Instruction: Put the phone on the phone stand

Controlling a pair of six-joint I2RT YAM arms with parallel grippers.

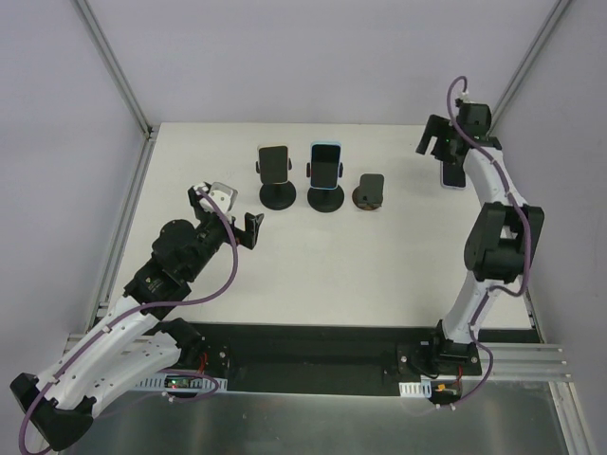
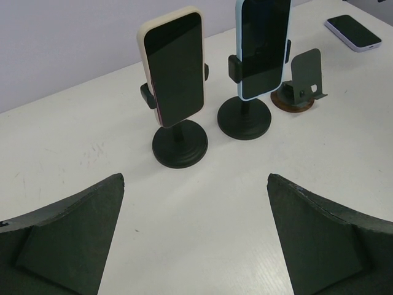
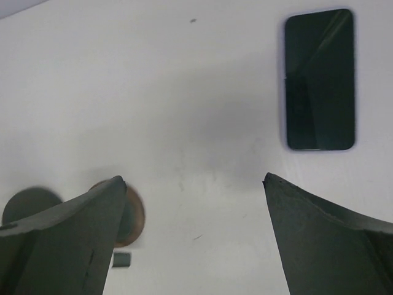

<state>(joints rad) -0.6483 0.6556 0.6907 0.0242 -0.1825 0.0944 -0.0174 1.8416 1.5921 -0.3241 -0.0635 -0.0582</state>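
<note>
Phone (image 3: 319, 80) flat on table (image 3: 184, 92), right tool (image 3: 193, 178) spread wide

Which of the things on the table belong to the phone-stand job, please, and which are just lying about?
Job: the flat phone, the empty stand.
Lying about: cream phone on left stand, blue phone on middle stand.

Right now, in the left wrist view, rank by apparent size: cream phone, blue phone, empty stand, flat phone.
1. cream phone, nearest the camera
2. blue phone, top cropped, so a close call
3. empty stand
4. flat phone, farthest away
</note>
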